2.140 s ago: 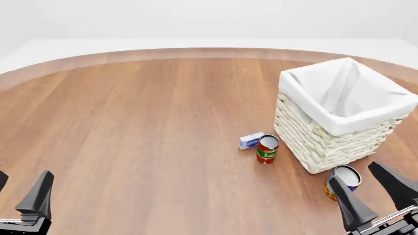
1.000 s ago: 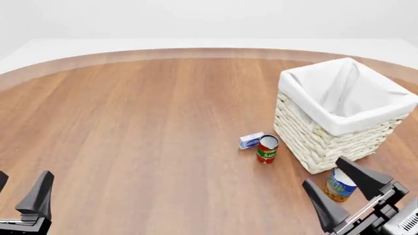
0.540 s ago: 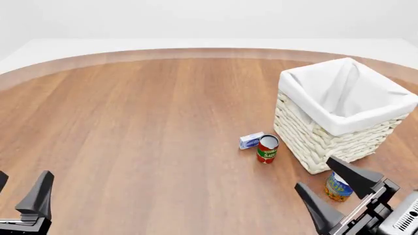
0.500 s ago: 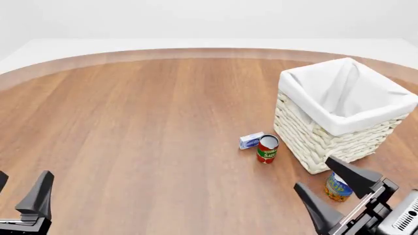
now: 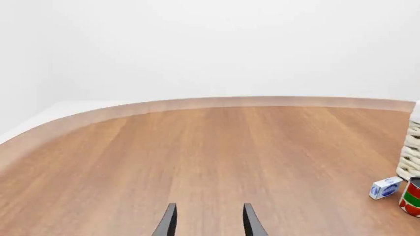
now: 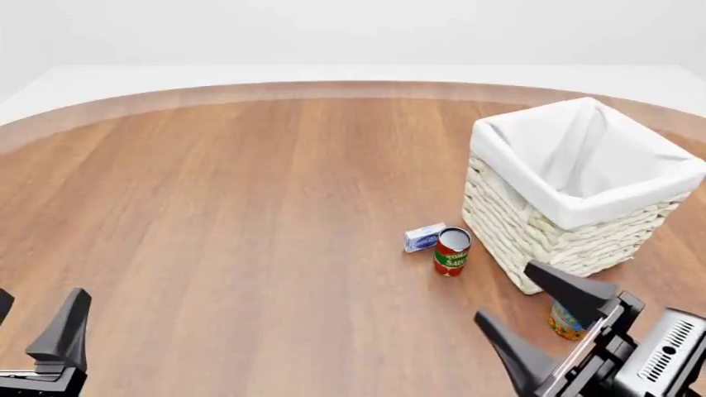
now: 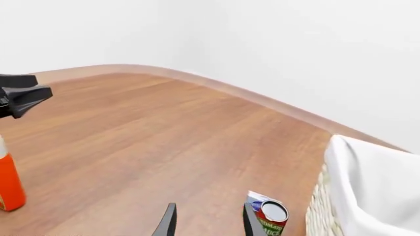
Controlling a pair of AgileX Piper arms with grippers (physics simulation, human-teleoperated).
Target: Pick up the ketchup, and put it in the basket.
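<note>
Both arms' fingers spread and empty, right gripper low by the basket, ketchup standing apart.

Right arm swung left, gripper yawed.
Black two-finger right gripper now sits in front of the blue-and-orange tin can, which its far finger partly covers.

The red and green can has white letters on its side. In the front view they look like "TOM" over "SAU", and the rest curves out of sight. The right wrist view shows more letters on it, too blurry to read. The small blue and white box has a mark, too tiny to read. The blue and orange can is mostly hidden.
</note>
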